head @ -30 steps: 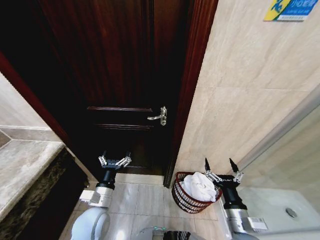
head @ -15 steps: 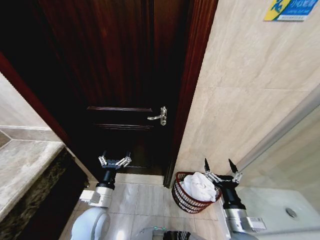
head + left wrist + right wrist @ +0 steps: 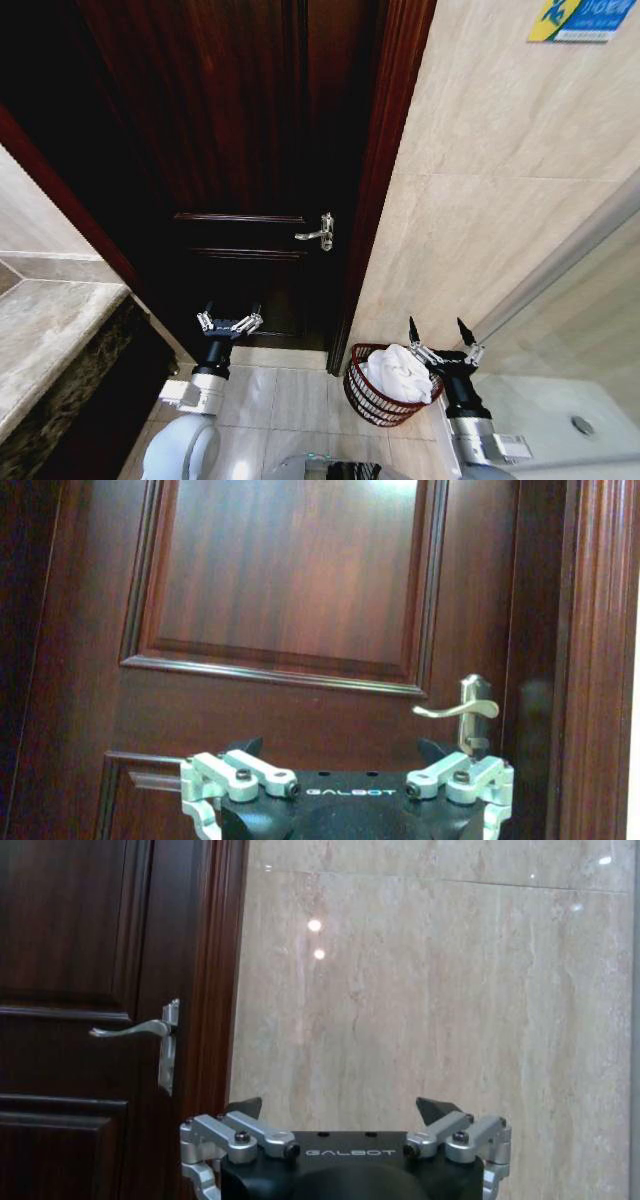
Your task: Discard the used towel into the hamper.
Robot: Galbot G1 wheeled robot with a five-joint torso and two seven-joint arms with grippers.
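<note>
My right gripper [image 3: 442, 335] is held well above the hamper's height, on the side away from the door [image 3: 250, 180], with its 2 fingers spread wide and nothing between them; I judge the drop done, so the step in hand is getting clear without disturbing anything. To do that well I would stay well above the hamper rim rather than sweep across it, since fingertips brought low could snag the weave or tip the basket, and I would keep the wrist off the tiled wall [image 3: 500, 200] that rises right behind the hamper. My left gripper [image 3: 230, 322] idles well apart from the hamper, in front of the door and below the door handle [image 3: 318, 234], its fingers also spread and empty. The hamper is a small dark reddish-brown open-weave basket, narrowing toward the floor, standing against the wall beside the door frame. The white towel [image 3: 398, 372] lies bunched inside it, mounded slightly above the rim.
</note>
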